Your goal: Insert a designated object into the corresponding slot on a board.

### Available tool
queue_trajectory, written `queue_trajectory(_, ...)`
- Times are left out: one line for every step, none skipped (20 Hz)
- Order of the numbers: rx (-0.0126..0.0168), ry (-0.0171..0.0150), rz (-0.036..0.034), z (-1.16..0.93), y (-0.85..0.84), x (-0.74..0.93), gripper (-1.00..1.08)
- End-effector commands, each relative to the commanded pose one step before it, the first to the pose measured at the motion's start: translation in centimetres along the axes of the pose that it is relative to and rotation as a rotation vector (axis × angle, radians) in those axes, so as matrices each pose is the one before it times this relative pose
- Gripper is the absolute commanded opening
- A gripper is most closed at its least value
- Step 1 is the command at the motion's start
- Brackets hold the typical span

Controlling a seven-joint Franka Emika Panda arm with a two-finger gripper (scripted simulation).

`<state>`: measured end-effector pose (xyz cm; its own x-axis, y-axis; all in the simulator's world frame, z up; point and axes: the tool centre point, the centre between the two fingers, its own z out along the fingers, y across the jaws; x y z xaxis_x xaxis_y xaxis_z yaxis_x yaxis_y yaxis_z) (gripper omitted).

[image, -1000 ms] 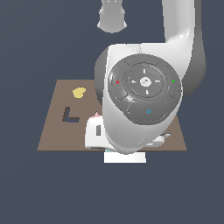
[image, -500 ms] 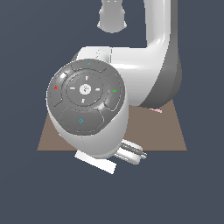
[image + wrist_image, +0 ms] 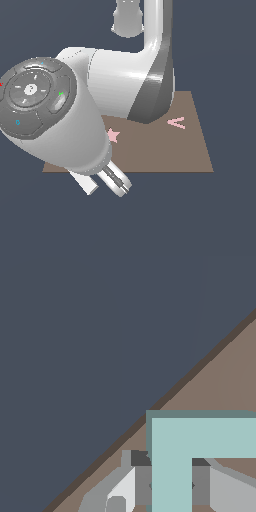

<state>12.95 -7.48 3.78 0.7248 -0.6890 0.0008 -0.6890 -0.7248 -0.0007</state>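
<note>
Wrist view: one teal L-block clamped in the gripper (fingers closed on it), over one board.

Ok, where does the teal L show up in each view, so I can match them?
Exterior view: not visible; the arm covers that part of the board.
Wrist view: the teal L fills the lower area, close to the camera, between the tool's fingers.
Shared landmark: the brown board, whose edge meets the dark floor in both.
</note>
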Motion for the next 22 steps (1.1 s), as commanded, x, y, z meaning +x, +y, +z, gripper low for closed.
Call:
queue_trajectory(0.00045,0.00050,0.10158,-0.071,1.344,0.462,-1.00)
queue_trajectory(-0.00002,0.00006,0.04107,-0.016,0.556,0.190,-1.00)
queue_trajectory(-0.00002,0.00006,0.04177,-0.016,0.567,0.192,-1.00)
queue_trajectory(-0.00002,0.00006,0.04250,-0.016,0.578,0.194,-1.00)
queue_trajectory(-0.00002,0.00005,0.04331,-0.016,0.590,0.196,-1.00)
queue_trajectory(-0.00003,0.00005,0.04407,-0.016,0.601,0.198,-1.00)
queue_trajectory(-0.00003,0.00004,0.04316,-0.016,0.590,0.193,-1.00)
queue_trajectory(-0.00004,0.00004,0.04134,-0.015,0.566,0.183,-1.00)
queue_trajectory(-0.00004,0.00003,0.03949,-0.014,0.541,0.174,-1.00)
queue_trajectory(-0.00004,0.00002,0.03763,-0.013,0.516,0.165,-1.00)
queue_trajectory(-0.00005,0.00002,0.03574,-0.012,0.490,0.155,-1.00)
queue_trajectory(-0.00005,0.00001,0.03387,-0.011,0.465,0.146,-1.00)
queue_trajectory(-0.00006,0.00000,0.03200,-0.010,0.440,0.136,-1.00)
queue_trajectory(-0.00006,0.00000,0.03019,-0.009,0.415,0.127,-1.00)
queue_trajectory(-0.00006,0.00000,0.02836,-0.008,0.390,0.118,-1.00)
queue_trajectory(-0.00006,-0.00001,0.02651,-0.007,0.365,0.111,-1.00)
queue_trajectory(-0.00006,-0.00001,0.02473,-0.007,0.341,0.102,-1.00)
queue_trajectory(-0.00007,-0.00001,0.02305,-0.006,0.318,0.092,-1.00)
queue_trajectory(-0.00007,-0.00002,0.02133,-0.005,0.294,0.082,-1.00)
queue_trajectory(-0.00008,-0.00002,0.01959,-0.004,0.270,0.072,-1.00)
queue_trajectory(-0.00007,-0.00002,0.01802,-0.003,0.248,0.064,-1.00)
queue_trajectory(-0.00007,-0.00002,0.01637,-0.003,0.226,0.059,-1.00)
